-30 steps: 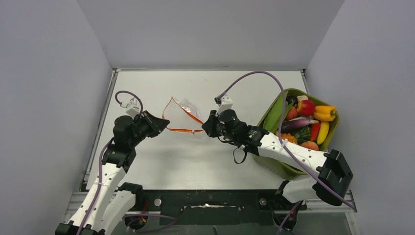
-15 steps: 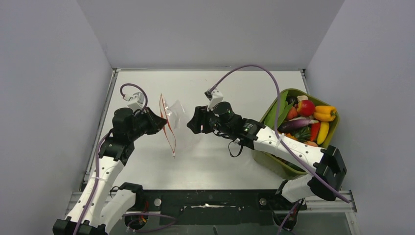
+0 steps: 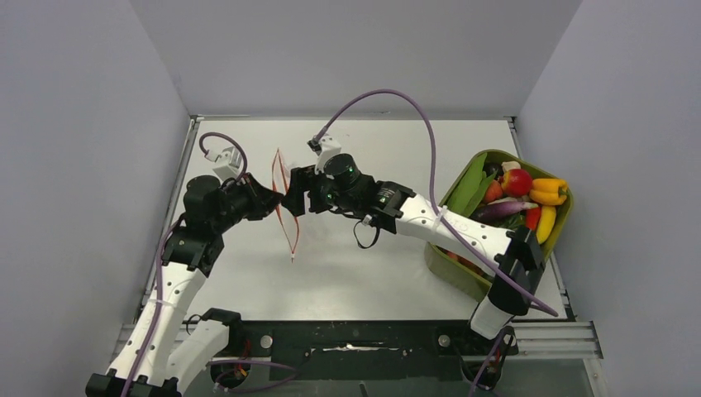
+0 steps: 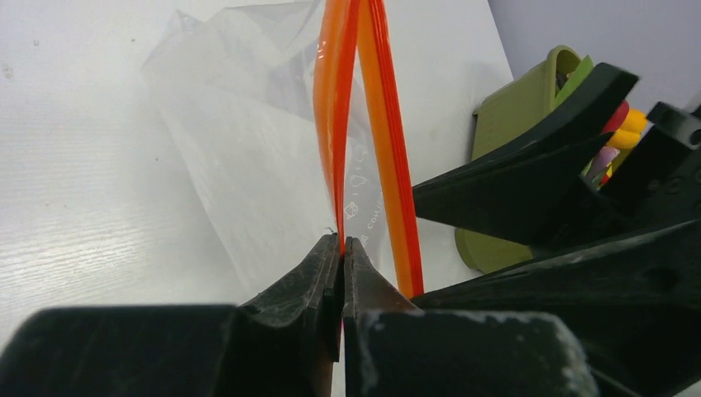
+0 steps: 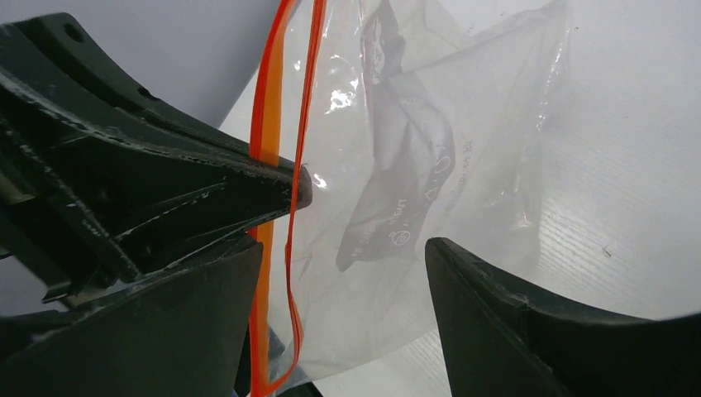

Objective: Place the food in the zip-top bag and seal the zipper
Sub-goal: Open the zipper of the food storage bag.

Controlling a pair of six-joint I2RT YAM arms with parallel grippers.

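Zip-top bag (image 3: 287,222) is held edge-on over the table (image 3: 372,273), left of centre, between the two grippers. Strips of its orange-red zipper (image 4: 332,124) are slightly parted. Left gripper (image 4: 342,241) is clamped tight on one zipper strip. Right gripper (image 5: 343,248) has its jaws apart, straddling the clear bag body. Toy food (image 3: 517,203) is piled in the olive-green tub (image 3: 494,152) at far right, well apart from the bag.

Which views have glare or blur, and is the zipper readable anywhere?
Top external: even light, sharp; zipper only a thin orange line. Left wrist: zipper crisp with slight sheen; left gripper soft up close. Right wrist: glare patches on the zip-top bag; right gripper dark, little detail.
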